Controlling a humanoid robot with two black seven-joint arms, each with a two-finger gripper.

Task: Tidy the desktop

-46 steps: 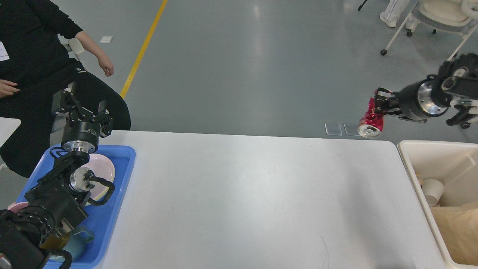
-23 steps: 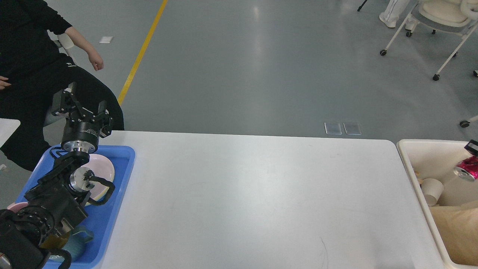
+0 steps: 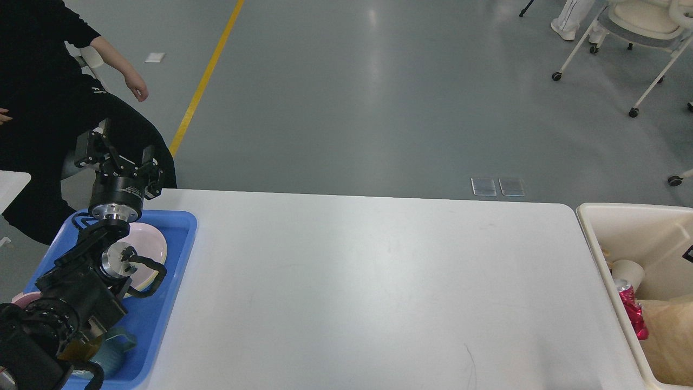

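Observation:
The desktop (image 3: 368,281) is a large white table top with rounded corners, and its surface is bare. My left gripper (image 3: 118,154) is open and empty, held level above the far end of the blue tray (image 3: 176,254). A crushed red can (image 3: 631,310) lies inside the cream-white bin (image 3: 595,227) at the table's right end, against its left wall. My right gripper is out of view; only a small dark sliver shows at the right edge over the bin.
The blue tray holds a pink plate (image 3: 154,246) and a teal cup (image 3: 116,352). The bin also holds a paper cup (image 3: 628,271) and brown paper (image 3: 668,336). A person in black (image 3: 38,81) sits at the far left.
The right gripper carried the red can from above the table's far right corner over the bin, let it go, and left the view. The can now lies in the bin. The left arm stayed still.

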